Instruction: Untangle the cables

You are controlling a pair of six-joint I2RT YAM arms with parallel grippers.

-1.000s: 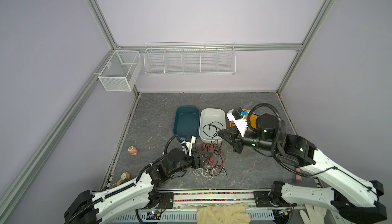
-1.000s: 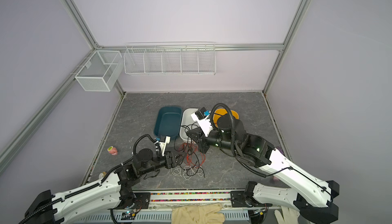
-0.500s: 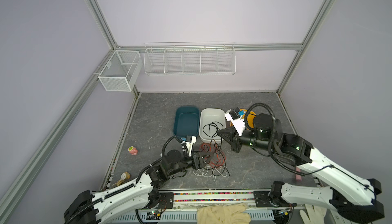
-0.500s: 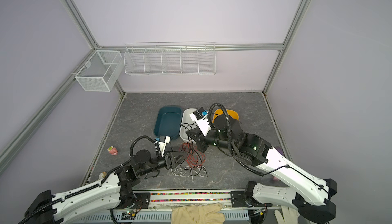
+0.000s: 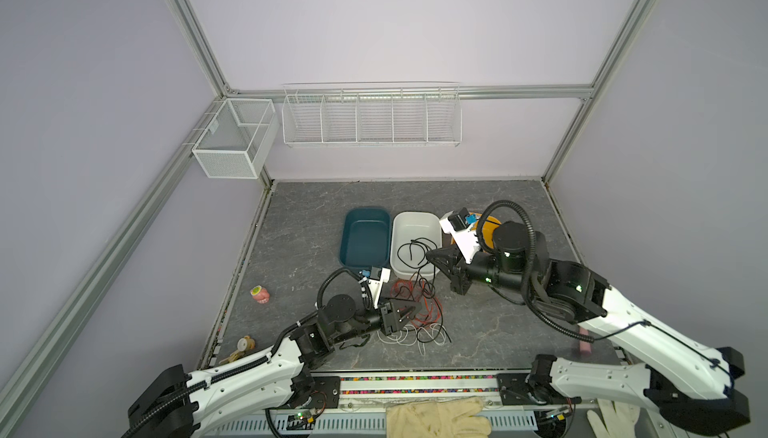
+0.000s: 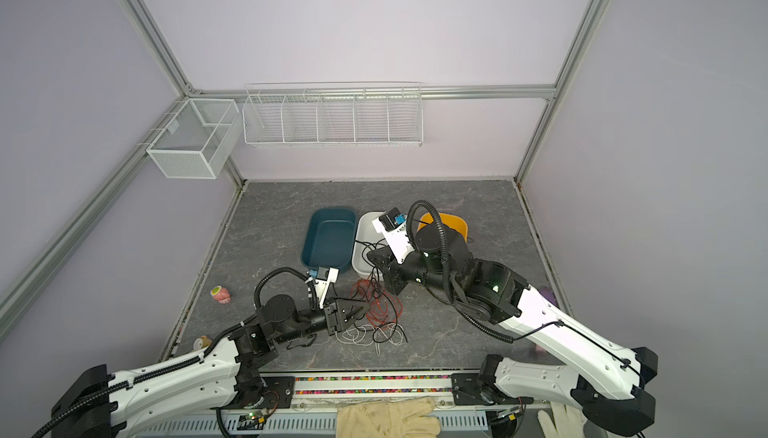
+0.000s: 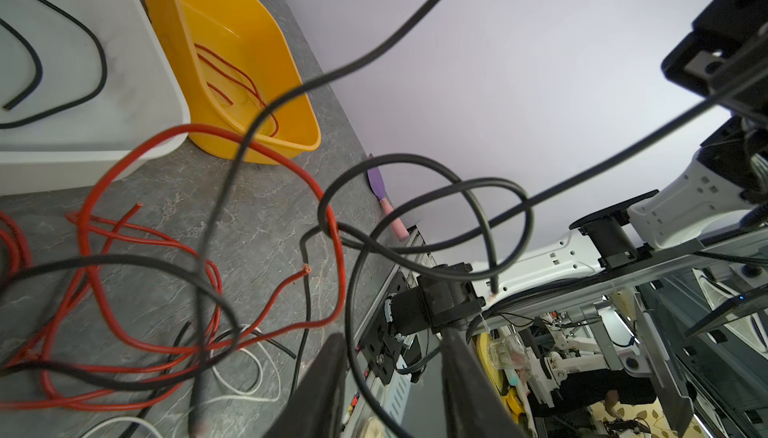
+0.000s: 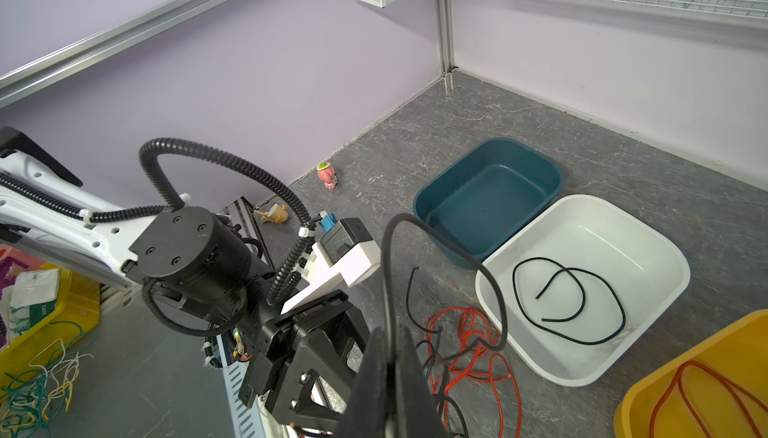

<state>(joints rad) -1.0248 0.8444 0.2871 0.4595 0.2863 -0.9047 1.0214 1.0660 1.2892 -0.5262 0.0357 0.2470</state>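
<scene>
The cables [image 5: 417, 305] lie in a tangle of red, black and white strands on the grey floor in front of the white tub [image 5: 415, 219]; both top views show the tangle [image 6: 380, 311]. My left gripper [image 5: 409, 311] [image 6: 360, 311] sits low at the tangle's left edge. In the left wrist view the left gripper [image 7: 392, 344] stands open with a black strand [image 7: 353, 290] running between its fingers. My right gripper [image 5: 430, 255] [image 6: 370, 255] hovers over the tub's near rim. In its wrist view the right gripper [image 8: 390, 334] is shut on a black cable [image 8: 384, 257] that arches up from it.
A loose black cable [image 8: 569, 303] lies in the white tub. The blue tub [image 5: 365, 212] stands to its left. The yellow tub [image 7: 232, 8] holds a red cable [image 7: 226, 70]. A pink toy [image 5: 259, 294] and a tan toy [image 5: 241, 345] lie by the left wall. A purple spatula [image 7: 380, 184] lies near the front right.
The left gripper's jaws have drawn closer together around the black strand. The right arm has shifted slightly left, still gripping its black cable.
</scene>
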